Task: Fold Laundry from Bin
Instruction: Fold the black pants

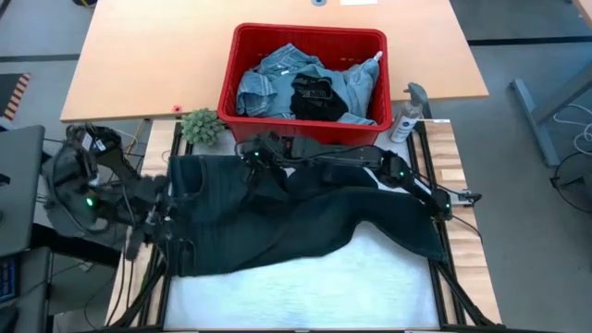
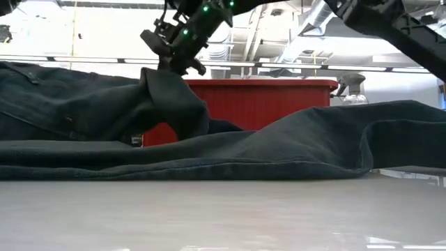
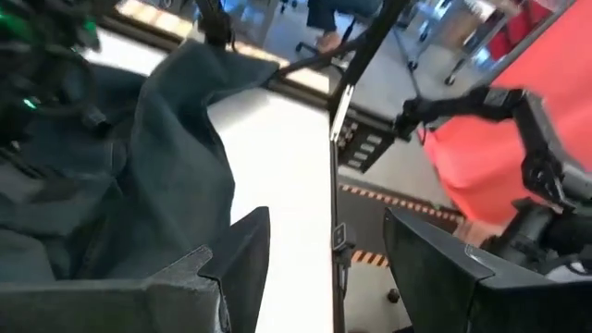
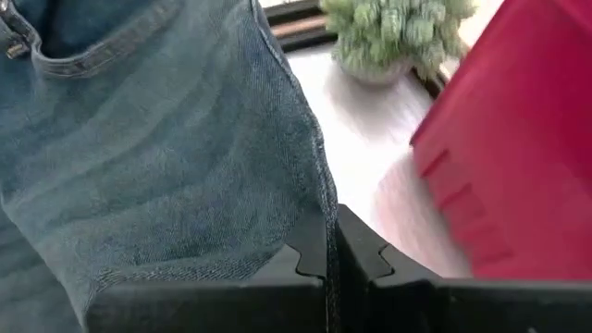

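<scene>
A pair of dark blue jeans [image 1: 305, 217] lies spread across the white work surface, waist toward the left. My right gripper [image 1: 254, 165] reaches in over the jeans' far edge, just in front of the red bin [image 1: 242, 55], and is shut on the cloth. It also shows in the low view [image 2: 171, 64]. My left gripper [image 1: 148, 227] is at the jeans' left end, open, with nothing between its fingers [image 3: 324, 268]. The bin holds light blue denim [image 1: 277, 79] and a black garment [image 1: 314, 97]. My right gripper pinches a seamed edge of the jeans [image 4: 319, 213] between its two shut fingers, near the waist part; how many layers I cannot tell. The fingers come from above, pointing down. The cloth is drawn up into a peak [image 2: 164, 78] below the fingers, and the rest lies on the table.
A small green plant [image 1: 201, 126] stands at the bin's near left corner, and a spray bottle [image 1: 407, 116] at its right. The wooden tabletop [image 1: 139, 65] extends behind the bin. Bare white surface [image 1: 324, 287] lies in front of the jeans.
</scene>
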### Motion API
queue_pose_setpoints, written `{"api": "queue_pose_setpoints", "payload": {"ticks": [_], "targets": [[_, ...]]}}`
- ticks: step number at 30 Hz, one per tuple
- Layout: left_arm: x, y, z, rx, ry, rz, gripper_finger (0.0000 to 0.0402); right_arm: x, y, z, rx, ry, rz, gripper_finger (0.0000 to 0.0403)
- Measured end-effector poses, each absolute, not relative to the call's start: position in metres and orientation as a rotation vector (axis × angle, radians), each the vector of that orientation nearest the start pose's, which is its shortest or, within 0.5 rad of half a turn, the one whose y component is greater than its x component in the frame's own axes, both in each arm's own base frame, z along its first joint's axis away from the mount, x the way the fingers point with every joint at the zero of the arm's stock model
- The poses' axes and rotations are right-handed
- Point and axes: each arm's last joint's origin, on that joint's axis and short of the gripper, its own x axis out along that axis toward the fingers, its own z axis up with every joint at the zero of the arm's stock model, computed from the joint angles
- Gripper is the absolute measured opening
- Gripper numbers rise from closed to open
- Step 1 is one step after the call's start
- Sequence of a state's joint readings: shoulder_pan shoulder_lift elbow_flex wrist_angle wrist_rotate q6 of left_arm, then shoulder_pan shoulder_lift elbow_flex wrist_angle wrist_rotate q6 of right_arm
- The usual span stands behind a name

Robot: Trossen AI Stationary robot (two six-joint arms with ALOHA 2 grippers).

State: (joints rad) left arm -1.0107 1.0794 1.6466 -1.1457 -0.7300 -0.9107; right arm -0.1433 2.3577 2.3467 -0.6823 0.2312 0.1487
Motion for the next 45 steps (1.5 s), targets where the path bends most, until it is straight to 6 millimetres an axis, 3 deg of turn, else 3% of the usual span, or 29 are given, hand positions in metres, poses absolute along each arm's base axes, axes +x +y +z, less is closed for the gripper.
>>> {"api": "queue_pose_setpoints", "payload": {"ticks": [7,10,14,18,20,23,27,30,34,41,45], "targets": [[0.114,-0.148,0.444,-0.407,0.606,-0.003,0.0196,0.518,-0.092,0.291,0.08,0.654,-0.411,0.0038],[0.124,-0.169,0.428,-0.374,0.724,-0.006,0.0196,0.505,-0.094,0.302,0.033,0.719,-0.405,0.0102],[0.136,-0.197,0.402,-0.248,0.824,0.043,0.0196,0.478,-0.102,0.336,-0.036,0.756,-0.41,0.0199],[0.147,-0.216,0.373,-0.12,0.928,0.159,0.0196,0.441,-0.106,0.376,-0.015,0.766,-0.413,0.0246],[0.151,-0.222,0.361,-0.085,0.967,0.228,0.0196,0.417,-0.099,0.395,0.012,0.808,-0.314,0.0249],[0.155,-0.23,0.346,-0.023,1.011,0.293,0.0196,0.38,-0.074,0.418,0.094,0.892,-0.093,0.0242],[0.16,-0.234,0.338,-0.025,0.989,0.339,0.0196,0.343,-0.033,0.425,0.094,1.115,0.016,0.0233],[0.163,-0.229,0.338,-0.074,0.936,0.363,0.0196,0.336,-0.001,0.421,0.07,1.147,0.048,0.0231],[0.159,-0.221,0.354,-0.203,0.811,0.312,0.0196,0.314,0.038,0.396,-0.026,1.281,0.02,0.023],[0.153,-0.199,0.393,-0.349,0.654,0.126,0.0196,0.284,0.09,0.313,-0.094,1.292,0.022,0.023],[0.153,-0.187,0.404,-0.346,0.617,0.101,0.0196,0.281,0.113,0.266,-0.11,1.221,0.095,0.023]]}}
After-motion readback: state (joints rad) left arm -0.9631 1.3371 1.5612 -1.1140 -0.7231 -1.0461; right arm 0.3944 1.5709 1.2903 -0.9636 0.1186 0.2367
